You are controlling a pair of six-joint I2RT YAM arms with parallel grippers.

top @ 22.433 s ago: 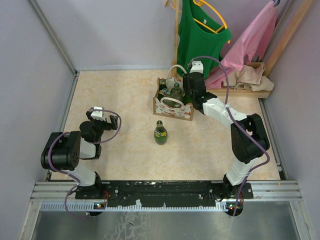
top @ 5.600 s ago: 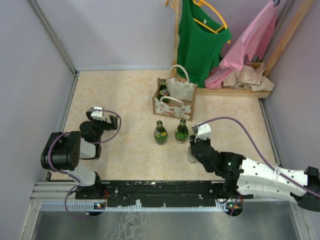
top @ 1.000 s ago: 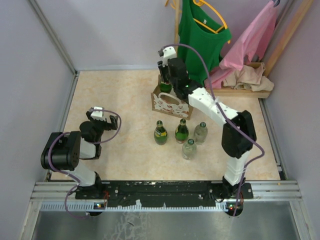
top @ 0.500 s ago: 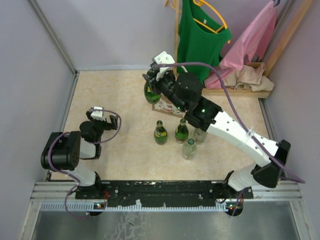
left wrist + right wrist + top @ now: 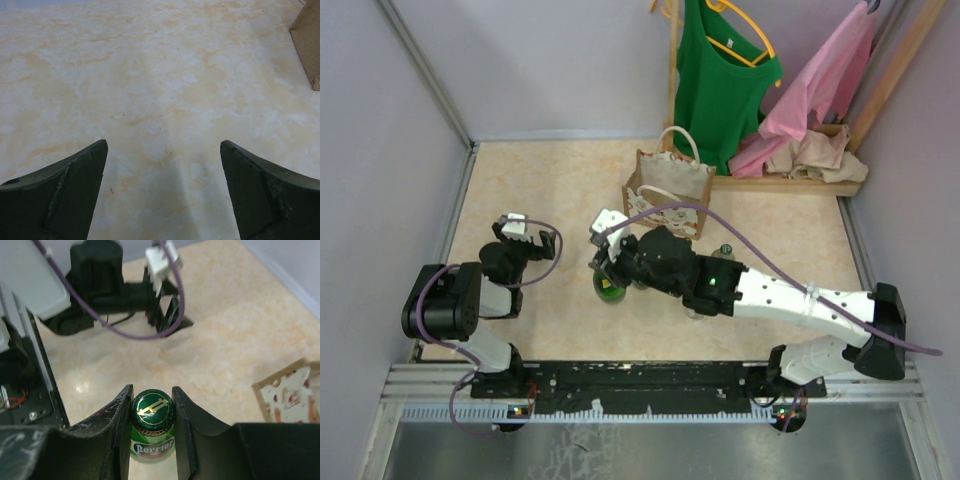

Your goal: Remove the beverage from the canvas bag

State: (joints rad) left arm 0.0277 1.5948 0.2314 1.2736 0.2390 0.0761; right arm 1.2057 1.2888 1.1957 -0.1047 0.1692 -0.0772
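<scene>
Jaws of our right gripper (image 5: pixel 152 399) clamp the neck of a green bottle (image 5: pixel 152 446), just under its gold-printed cap (image 5: pixel 152 410), keeping it upright, we judge for setting down. Its label (image 5: pixel 152 449) reads "Perrier". We judge it already out: the canvas bag (image 5: pixel 670 185) stands apart at one o'clock. Our left gripper (image 5: pixel 162 195) waits open at ten o'clock, above the table (image 5: pixel 150 75)

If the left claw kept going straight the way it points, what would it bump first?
Probably nothing soon: only the table lies ahead of the open left claw. The canvas bag sits off to its right, though depth is hard to judge.
</scene>
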